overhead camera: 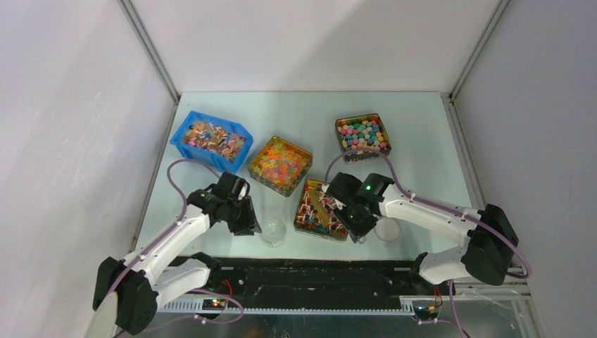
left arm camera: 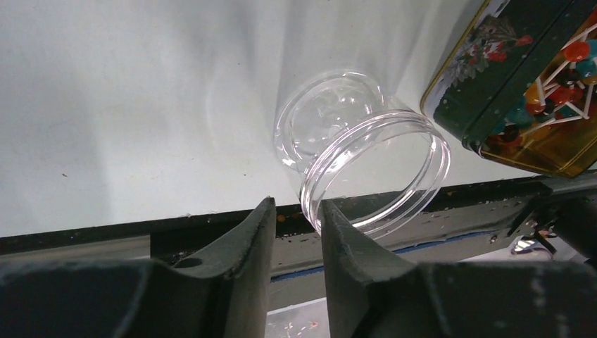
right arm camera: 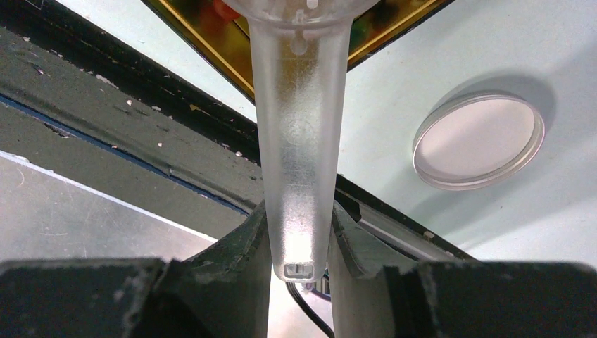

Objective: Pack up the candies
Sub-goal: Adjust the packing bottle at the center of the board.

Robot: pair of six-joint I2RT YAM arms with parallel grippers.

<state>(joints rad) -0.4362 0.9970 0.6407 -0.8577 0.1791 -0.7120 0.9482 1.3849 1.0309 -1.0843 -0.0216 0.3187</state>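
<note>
The candies (overhead camera: 315,211), small red, blue and green heads on white sticks, lie in a dark tin with a gold inside (left arm camera: 493,113) in front of the right arm. My right gripper (right arm camera: 299,211) is shut on the handle of a frosted plastic scoop (right arm camera: 299,127). The scoop's bowl reaches over that tin and is cut off by the top of the right wrist view. A clear empty jar (left arm camera: 366,165) stands near the table's front edge. My left gripper (left arm camera: 296,208) is open at the jar's near rim. The jar wall lies just inside the right fingertip (left arm camera: 334,222), and the left finger stands clear of it.
The jar's round white lid (right arm camera: 479,139) lies flat to the right of the tin. Further back stand a blue bin (overhead camera: 184,129) of sweets, a gold tin (overhead camera: 304,149) of orange and yellow ones, and a tin (overhead camera: 339,141) of pastel ones. A black strip (overhead camera: 317,271) runs along the table's front edge.
</note>
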